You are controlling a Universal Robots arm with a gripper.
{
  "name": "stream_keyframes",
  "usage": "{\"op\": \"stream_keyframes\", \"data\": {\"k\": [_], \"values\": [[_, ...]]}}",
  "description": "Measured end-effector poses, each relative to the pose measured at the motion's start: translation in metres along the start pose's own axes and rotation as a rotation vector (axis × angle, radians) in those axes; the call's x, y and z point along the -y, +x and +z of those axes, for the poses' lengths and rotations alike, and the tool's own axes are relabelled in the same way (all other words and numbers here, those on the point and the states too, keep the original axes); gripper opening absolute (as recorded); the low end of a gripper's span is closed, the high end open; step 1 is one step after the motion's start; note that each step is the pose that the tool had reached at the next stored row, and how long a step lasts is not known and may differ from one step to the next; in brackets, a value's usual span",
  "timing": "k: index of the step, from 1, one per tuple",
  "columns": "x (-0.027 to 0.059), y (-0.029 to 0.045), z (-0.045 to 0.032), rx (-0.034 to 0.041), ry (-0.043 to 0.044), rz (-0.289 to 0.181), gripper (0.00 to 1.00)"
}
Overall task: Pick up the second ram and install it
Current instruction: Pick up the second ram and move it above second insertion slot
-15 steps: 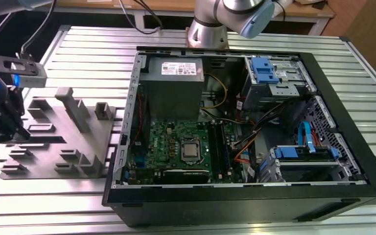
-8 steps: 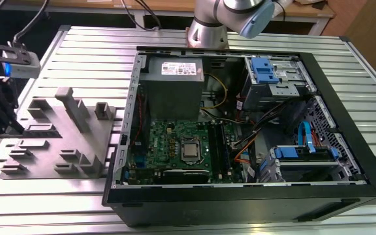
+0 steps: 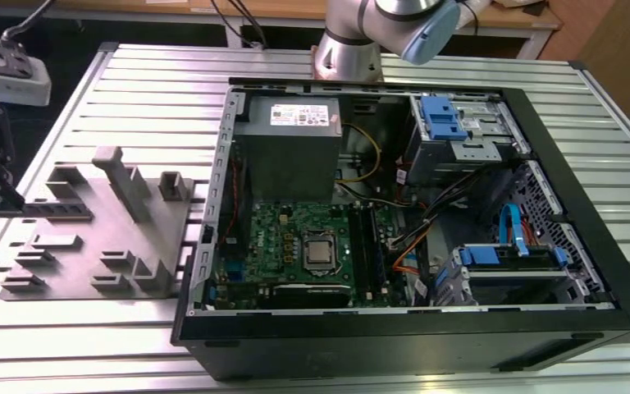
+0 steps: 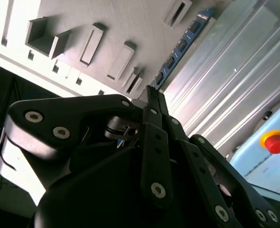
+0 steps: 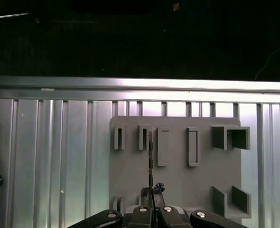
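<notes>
Over grey fixture, down-tilted jaws clamp one end of the second ram.

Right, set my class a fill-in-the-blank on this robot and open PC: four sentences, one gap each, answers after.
The hand is shut on a thin RAM stick whose board is ___.
The stick is at the grey slotted holder, which sits on the exterior view's ___ of the computer case.
Inside the case, the motherboard is coloured ___.
In the second wrist view, the push button is ___.
Missing words: blue; left; green; red.
</notes>
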State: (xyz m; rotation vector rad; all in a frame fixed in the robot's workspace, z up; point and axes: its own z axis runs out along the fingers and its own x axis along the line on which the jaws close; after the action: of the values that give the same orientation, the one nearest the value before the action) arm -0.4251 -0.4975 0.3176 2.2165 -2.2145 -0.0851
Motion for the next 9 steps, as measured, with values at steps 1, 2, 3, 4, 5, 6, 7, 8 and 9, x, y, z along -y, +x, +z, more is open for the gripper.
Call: {"op": "stream_keyframes", "data": {"k": [1, 2, 3, 4, 5, 6, 7, 8, 9], "values": [[-0.0002, -0.0002, -0.0041, 0.0, 0.0, 0.0, 0.08], [-0.0003, -0.0003, -0.0077, 0.0, 0.0, 0.0, 0.08], [-0.0005, -0.0004, -0.0115, 0.0, 0.0, 0.0, 0.08], [-0.0006, -0.0005, -0.0148, 0.0002, 0.0002, 0.0, 0.08], [-0.0008, -0.0006, -0.0186, 0.0, 0.0001, 0.0, 0.08], [-0.001, -0.0008, -0.0222, 0.0, 0.0, 0.0, 0.08], [-0.0012, -0.0009, -0.0261, 0.0, 0.0001, 0.0, 0.08], [-0.0013, -0.001, -0.0302, 0.0001, 0.0001, 0.0, 0.08], [-0.0015, -0.0012, -0.034, 0.0001, 0.0, 0.0, 0.08]]}}
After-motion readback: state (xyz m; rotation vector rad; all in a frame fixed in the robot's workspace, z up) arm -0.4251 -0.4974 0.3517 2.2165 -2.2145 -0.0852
